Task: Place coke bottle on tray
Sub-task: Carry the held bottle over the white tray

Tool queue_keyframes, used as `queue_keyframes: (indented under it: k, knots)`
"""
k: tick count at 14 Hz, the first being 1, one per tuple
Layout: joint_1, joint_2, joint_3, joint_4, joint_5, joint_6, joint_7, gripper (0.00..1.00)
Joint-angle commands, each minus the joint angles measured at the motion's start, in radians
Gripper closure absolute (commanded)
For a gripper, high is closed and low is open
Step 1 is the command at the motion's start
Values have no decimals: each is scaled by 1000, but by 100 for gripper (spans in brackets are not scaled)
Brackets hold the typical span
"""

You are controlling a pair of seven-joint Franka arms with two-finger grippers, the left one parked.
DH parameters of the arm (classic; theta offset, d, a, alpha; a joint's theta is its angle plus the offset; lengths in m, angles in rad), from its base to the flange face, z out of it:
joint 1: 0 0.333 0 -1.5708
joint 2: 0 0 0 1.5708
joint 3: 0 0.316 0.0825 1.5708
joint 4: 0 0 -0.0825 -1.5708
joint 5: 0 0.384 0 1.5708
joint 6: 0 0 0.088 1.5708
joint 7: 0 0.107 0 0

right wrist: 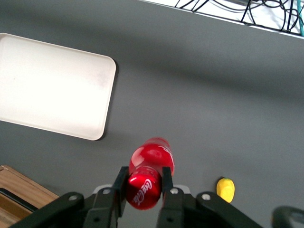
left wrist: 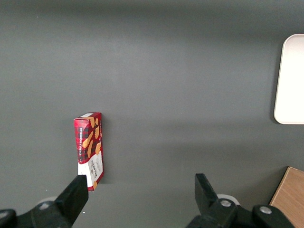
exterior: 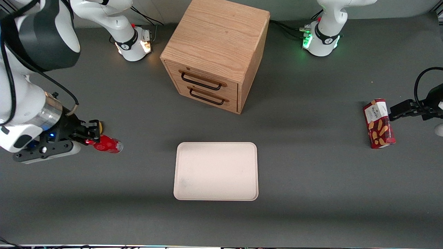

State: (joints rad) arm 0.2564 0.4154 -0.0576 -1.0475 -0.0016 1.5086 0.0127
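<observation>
Closest to the front camera is the cream-pink tray (exterior: pixel 216 172), low in the middle of the frame with nothing on it, so the drop spot's wide open. At mid-left of the front view, the right gripper (exterior: pixel 90 136) is clamped on the coke bottle (exterior: pixel 105 144), pinching it from both sides in the wrist view, probably for carrying over. A yellow lump (right wrist: pixel 225 188) sits near the gripper. The wooden drawer cabinet (exterior: pixel 216 52) stands at top centre, well out of that path.

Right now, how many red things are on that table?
2. The coke bottle is held in the tool at the working arm's end; the red snack box lies at the parked arm's end.
</observation>
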Motion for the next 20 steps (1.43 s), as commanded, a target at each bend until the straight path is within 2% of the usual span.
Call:
queue_keyframes:
  k: [1, 9, 13, 20]
  knots:
    - [15, -9, 10, 1, -2, 1, -4, 100]
    - [207, 111, 52, 142, -2, 39, 450, 100]
    - [211, 121, 52, 141, -2, 79, 457, 100]
    - [178, 279, 44, 139, -2, 254, 443, 100]
